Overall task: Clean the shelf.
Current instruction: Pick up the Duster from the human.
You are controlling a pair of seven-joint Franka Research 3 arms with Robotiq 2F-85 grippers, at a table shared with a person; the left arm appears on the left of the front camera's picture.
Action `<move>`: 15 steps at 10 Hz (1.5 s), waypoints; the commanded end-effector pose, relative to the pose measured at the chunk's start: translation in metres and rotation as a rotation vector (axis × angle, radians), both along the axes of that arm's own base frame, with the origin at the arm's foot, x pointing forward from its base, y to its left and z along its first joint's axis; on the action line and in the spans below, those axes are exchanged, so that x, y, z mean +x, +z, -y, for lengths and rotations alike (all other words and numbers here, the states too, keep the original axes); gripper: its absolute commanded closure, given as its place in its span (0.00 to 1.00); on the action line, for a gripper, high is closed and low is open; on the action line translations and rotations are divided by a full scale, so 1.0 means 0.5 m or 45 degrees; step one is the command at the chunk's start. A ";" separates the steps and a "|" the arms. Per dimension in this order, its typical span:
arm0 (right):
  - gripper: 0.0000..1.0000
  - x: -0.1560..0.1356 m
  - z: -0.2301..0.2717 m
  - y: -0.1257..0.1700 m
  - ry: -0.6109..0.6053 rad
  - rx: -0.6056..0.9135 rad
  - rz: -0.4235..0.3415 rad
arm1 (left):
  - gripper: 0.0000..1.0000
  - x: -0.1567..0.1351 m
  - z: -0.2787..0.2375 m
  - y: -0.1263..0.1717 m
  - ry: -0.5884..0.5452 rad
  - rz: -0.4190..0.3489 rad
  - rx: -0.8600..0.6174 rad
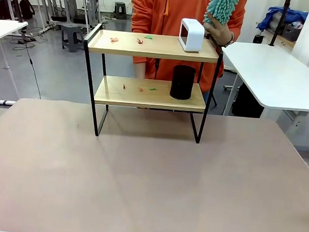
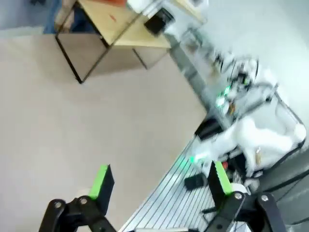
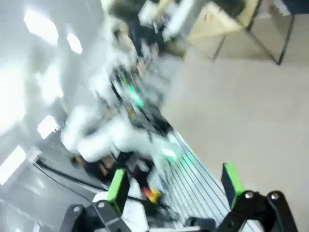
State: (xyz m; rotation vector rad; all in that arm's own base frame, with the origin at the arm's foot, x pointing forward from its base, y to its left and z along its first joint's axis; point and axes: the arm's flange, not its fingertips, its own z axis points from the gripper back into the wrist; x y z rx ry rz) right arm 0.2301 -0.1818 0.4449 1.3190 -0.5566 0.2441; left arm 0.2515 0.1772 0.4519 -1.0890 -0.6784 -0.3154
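Front view: the small two-tier shelf with light wooden boards in a thin black frame (image 1: 159,46) stands at the far middle of the beige table (image 1: 150,179), right in front of a person in orange. On the top board there's a white rounded box w/ an open face (image 1: 191,34) at the right end and pink + green scraps (image 1: 114,39) toward the left. On the lower board there's a black cylinder cup (image 1: 182,82) and a few more scraps (image 1: 140,88). The person's hand (image 1: 219,31) holds a fluffy teal duster (image 1: 222,6) up by the box. IMO nothing's been cleaned yet. To do it well, I'd prob lift the box and cup off first, then go for the scraps. The lower tier looks tight under the top board, so come in low from the front.

Left wrist view: the left gripper (image 2: 161,176) has its jaws spread wide w/ nothing between them, well above the table's near edge. The shelf (image 2: 126,30) sits well away, upper left. The front cam gives no such look at the jaws.

Right wrist view: pretty blurry, but the right gripper (image 3: 175,182) is also wide and empty, w/ the shelf (image 3: 219,21) far off, upper right. Scraps are too small to make out in either wrist view.
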 end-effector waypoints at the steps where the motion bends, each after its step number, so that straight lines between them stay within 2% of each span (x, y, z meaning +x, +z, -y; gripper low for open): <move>1: 0.00 0.044 0.044 -0.099 -0.387 0.362 -0.108 | 0.00 0.021 0.014 -0.142 0.211 0.064 -0.485; 2: 0.00 0.040 0.023 -0.128 -0.632 0.138 -0.258 | 0.00 0.053 0.048 -0.163 0.245 0.014 -0.453; 3: 0.00 -0.012 0.060 -0.058 -0.171 0.144 -0.081 | 0.00 -0.019 -0.065 -0.066 0.137 -0.015 -0.189; 11: 0.00 -0.012 0.060 -0.058 -0.171 0.144 -0.081 | 0.00 -0.019 -0.065 -0.066 0.137 -0.015 -0.189; 12: 0.00 -0.015 0.058 -0.057 -0.174 0.140 -0.119 | 0.00 -0.019 -0.065 -0.066 0.137 -0.015 -0.189; 13: 0.00 0.010 0.037 -0.042 -0.144 0.131 -0.169 | 0.00 -0.019 -0.065 -0.066 0.137 -0.015 -0.189; 14: 0.00 0.041 0.018 0.004 -0.158 0.141 -0.202 | 0.00 -0.019 -0.065 -0.066 0.137 -0.015 -0.189; 15: 0.00 0.071 0.000 0.063 -0.166 0.133 -0.189 | 0.00 -0.019 -0.065 -0.066 0.137 -0.015 -0.189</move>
